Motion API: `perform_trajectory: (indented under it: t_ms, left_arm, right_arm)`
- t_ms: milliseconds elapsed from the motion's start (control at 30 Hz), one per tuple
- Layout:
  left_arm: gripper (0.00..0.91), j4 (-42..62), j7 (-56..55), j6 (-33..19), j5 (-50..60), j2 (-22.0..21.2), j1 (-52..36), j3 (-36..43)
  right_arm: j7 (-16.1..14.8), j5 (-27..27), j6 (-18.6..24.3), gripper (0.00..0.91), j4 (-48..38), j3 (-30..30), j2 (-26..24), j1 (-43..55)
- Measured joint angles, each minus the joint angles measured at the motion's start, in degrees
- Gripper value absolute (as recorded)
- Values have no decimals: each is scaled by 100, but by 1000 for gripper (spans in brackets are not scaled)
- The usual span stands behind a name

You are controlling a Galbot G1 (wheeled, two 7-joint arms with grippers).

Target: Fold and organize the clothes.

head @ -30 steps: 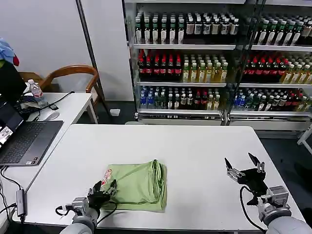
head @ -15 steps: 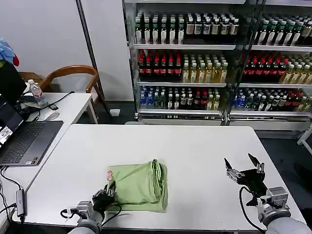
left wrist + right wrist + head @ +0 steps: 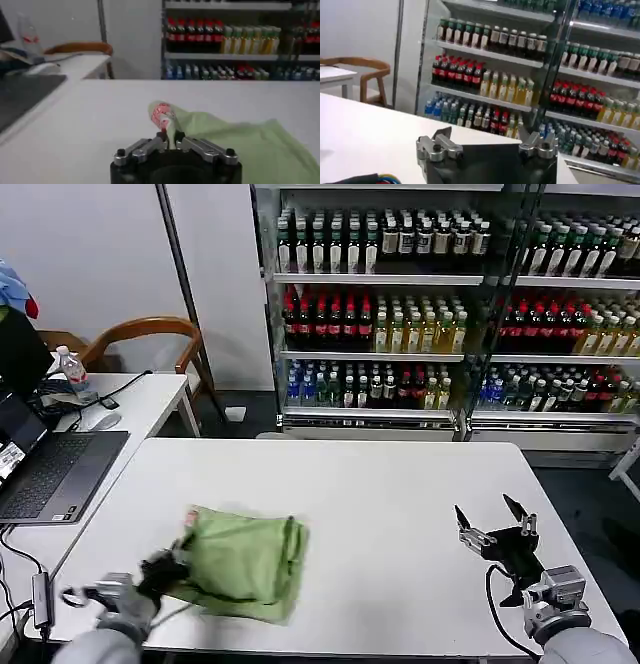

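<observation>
The clothes are one folded light green shirt (image 3: 240, 562) lying on the white table (image 3: 380, 504), at its front left. My left gripper (image 3: 168, 566) is shut on the shirt's near left edge. From the left wrist, that pinched fold of the shirt (image 3: 240, 145) stands up between the fingertips of the left gripper (image 3: 170, 138), with the red-and-white print (image 3: 161, 115) just beyond them. My right gripper (image 3: 492, 522) is open above the table's front right, holding nothing. In the right wrist view, the right gripper (image 3: 492, 139) has its fingers wide apart.
A side table with an open laptop (image 3: 50, 474) stands to the left, a wooden chair (image 3: 150, 339) behind it. Glass-fronted drink shelves (image 3: 440, 314) fill the back. A cable and adapter (image 3: 42, 589) hang off the main table's left edge.
My left gripper has pulled to the left and dragged the folded shirt with it, shifting the bundle left and skewing it. The right gripper has barely moved.
</observation>
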Motion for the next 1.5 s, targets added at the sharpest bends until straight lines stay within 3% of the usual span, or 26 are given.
perform_trajectory:
  t_ms: [300, 500, 667, 1000, 1300, 1333, 1367, 1500]
  left_arm:
    - [40, -77, 57, 294, -894, 775, 399, -1590]
    - [40, -645, -28, 370, -858, 703, 340, -1699]
    - [40, -1099, 49, 289, -71, 146, 292, -916]
    - [40, -959, 119, -3, 905, -869, -213, 1896]
    - [50, -538, 27, -195, 1222, -1433, -825, 2922]
    - [413, -474, -7, -224, 1240, -1484, -891, 2976]
    - [907, -408, -38, -253, 1254, -1528, -955, 3023]
    - [907, -147, -173, -346, 1268, -1684, -1193, 3162]
  right_arm:
    - [-10, -70, 49, 907, 12, -155, 62, 74]
    - [-5, -155, 41, 907, 79, -121, 59, -43]
    - [19, -187, -10, 907, 135, -19, 15, -184]
    - [52, -282, -122, 907, 322, 189, 74, -423]
    - [44, -299, -159, 907, 471, 343, 112, -538]
    - [37, -299, -159, 907, 483, 361, 112, -544]
    - [33, -299, -159, 907, 492, 379, 110, -549]
    - [29, -292, -160, 907, 514, 440, 82, -552]
